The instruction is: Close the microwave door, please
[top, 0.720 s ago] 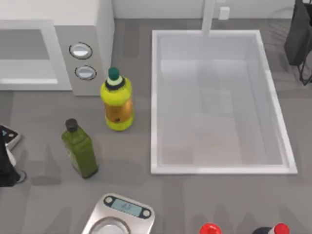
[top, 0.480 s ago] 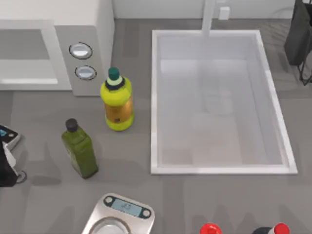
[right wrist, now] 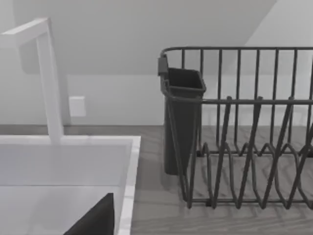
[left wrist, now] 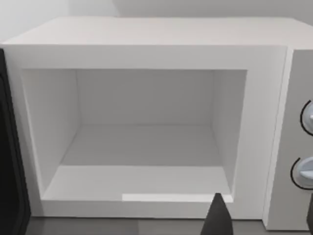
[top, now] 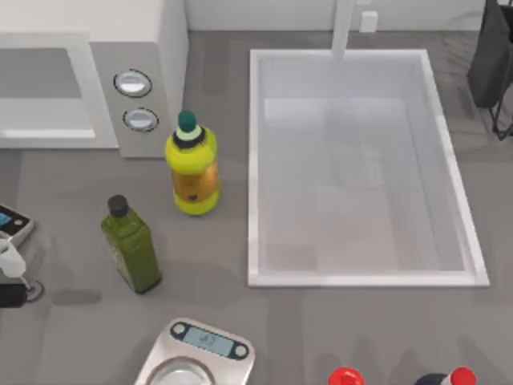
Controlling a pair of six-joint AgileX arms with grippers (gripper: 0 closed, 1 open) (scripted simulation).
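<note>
The white microwave (top: 152, 48) stands at the table's back left, its grey cavity (left wrist: 142, 132) bare and facing my left wrist camera. Two round silver dials (top: 133, 83) sit on its grey control strip. The microwave door (left wrist: 9, 147) stands swung open, and I see it as a dark panel beside the cavity's hinge side. My left arm (top: 10, 277) is at the table's left edge, in front of the microwave. My left gripper (left wrist: 263, 221) is open, its fingertips (left wrist: 215, 218) wide apart and short of the microwave's front. My right gripper (right wrist: 93, 223) hovers well short of the sink's far right corner.
A yellow bottle (top: 192, 168) and a dark green bottle (top: 132, 245) stand in front of the control strip. A silver kitchen scale (top: 196, 353) lies at the front, with red-capped bottles (top: 346, 375) to its right. A white sink (top: 264, 160) fills the middle, and a dark dish rack (right wrist: 244, 147) stands at the back right.
My left arm has drawn further toward the table's left edge, so less of it shows in the top view. Nothing else has moved.
</note>
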